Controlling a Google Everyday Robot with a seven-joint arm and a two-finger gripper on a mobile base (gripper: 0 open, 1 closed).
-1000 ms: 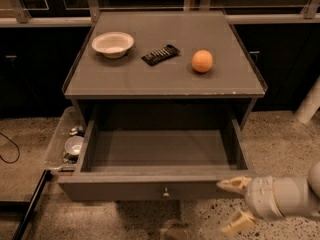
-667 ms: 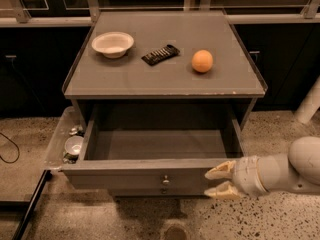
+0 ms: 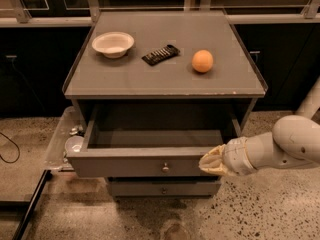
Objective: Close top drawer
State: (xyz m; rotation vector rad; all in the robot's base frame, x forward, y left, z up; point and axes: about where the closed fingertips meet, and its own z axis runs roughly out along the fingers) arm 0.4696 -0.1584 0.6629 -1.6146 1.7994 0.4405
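Observation:
The top drawer (image 3: 135, 162) is a wide grey-brown box, partly pulled out of the cabinet, with a small round metal knob (image 3: 165, 168) on its flat front panel. Its inside looks empty. My gripper (image 3: 210, 161) comes in from the right on a white arm and its yellowish fingertips press against the right end of the drawer's front panel.
On the cabinet top (image 3: 165, 79) sit a white bowl (image 3: 113, 43), a black ribbed item (image 3: 160, 54) and an orange (image 3: 202, 61). A lower drawer front (image 3: 162, 188) shows below. A clear tray (image 3: 62, 141) with small items sticks out at the cabinet's left side.
My gripper moved toward the cabinet, against the drawer's front panel. The drawer has slid partway back into the cabinet.

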